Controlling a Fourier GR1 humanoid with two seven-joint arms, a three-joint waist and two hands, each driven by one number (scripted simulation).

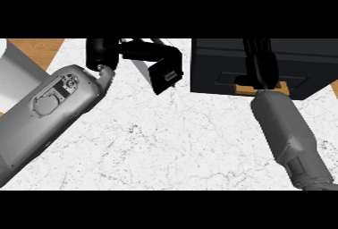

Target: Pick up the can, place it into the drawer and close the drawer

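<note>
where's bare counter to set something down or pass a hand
Widest bare patch: the marble counter between the left forearm and right forearm, below the drawer. Crowded up top: the left hand fills the gap beside the drawer, the right hand overlaps its front.

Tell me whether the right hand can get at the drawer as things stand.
Likely yes: the right hand lies over the dark drawer, fingers straight, with nothing showing between them.

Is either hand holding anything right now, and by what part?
Nothing is visibly held. The right hand lies straight-fingered on the black drawer box by its tan handle. The left hand hangs empty over the white marble counter.
</note>
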